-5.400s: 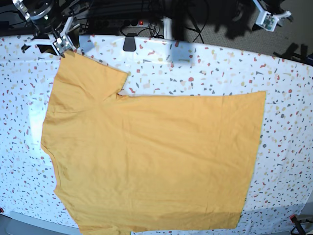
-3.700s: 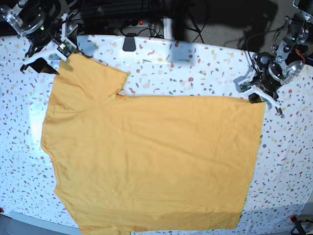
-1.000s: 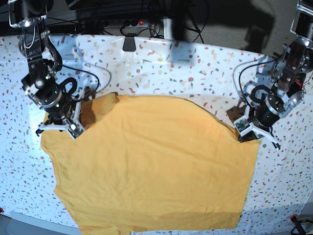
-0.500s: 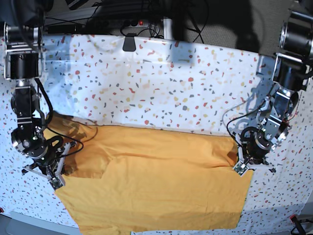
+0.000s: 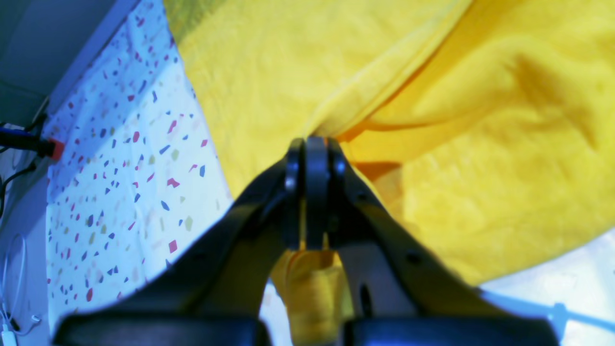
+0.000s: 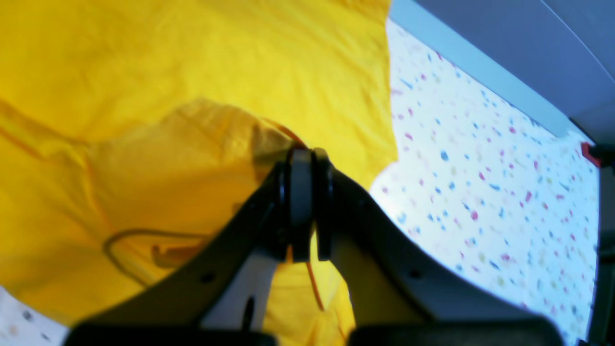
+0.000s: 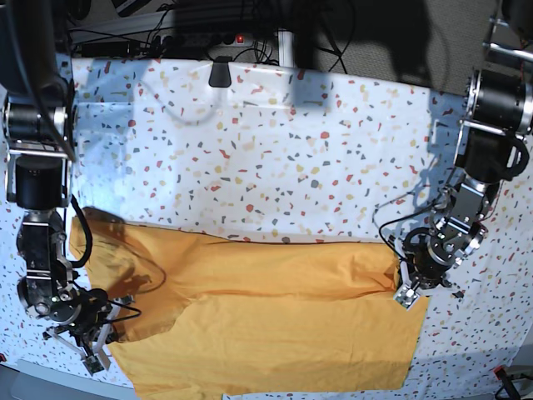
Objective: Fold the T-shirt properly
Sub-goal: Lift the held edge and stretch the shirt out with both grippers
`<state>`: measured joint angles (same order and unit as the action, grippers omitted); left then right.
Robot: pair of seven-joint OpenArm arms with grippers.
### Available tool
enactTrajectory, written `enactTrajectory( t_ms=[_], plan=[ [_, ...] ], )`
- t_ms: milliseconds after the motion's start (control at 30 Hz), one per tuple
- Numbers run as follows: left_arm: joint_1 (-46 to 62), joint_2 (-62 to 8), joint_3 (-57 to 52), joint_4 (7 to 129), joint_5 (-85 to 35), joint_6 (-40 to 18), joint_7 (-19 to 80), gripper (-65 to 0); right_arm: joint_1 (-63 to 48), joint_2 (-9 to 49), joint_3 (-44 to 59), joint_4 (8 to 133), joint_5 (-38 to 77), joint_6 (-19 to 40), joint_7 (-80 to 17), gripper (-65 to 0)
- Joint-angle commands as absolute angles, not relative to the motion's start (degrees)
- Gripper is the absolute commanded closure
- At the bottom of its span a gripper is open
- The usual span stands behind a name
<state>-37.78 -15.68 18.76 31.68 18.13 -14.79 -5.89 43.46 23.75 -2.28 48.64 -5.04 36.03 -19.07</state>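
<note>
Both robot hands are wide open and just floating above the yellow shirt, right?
Not quite. Both wrist views show the jaws of the left gripper and the right gripper shut tight, each pinching a fold of the yellow shirt.

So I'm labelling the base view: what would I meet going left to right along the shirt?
Right arm's shut tool → mustard-yellow cotton T-shirt → left arm's shut tool → bare speckled tablecloth.
</note>
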Motion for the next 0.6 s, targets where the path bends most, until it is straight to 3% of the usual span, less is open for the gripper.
enactTrajectory(
  t_ms=[0,200,400,567],
  plan=[
    [-40.0,-16.1,18.4,32.6,17.7,-13.9,-7.4,0.0,46.5,23.6,-2.0,48.5,-5.8,36.1,-17.0,0.0],
    [-40.0,-16.1,18.4,32.6,17.7,-13.9,-7.4,0.0,48.9,20.6,-7.9,43.7,-13.7,35.4,-13.1,0.0],
    [-40.0,-16.1,18.4,32.6,17.7,-13.9,-7.4,0.0,48.9,20.1,-15.2,41.8,-18.1,27.8,-12.4,0.0],
    [-40.0,-16.1,18.4,32.6,17.8,-13.9,-7.4,0.0,48.8,19.5,-15.6,39.8,-18.0,22.1,-12.3,0.0]
  ],
)
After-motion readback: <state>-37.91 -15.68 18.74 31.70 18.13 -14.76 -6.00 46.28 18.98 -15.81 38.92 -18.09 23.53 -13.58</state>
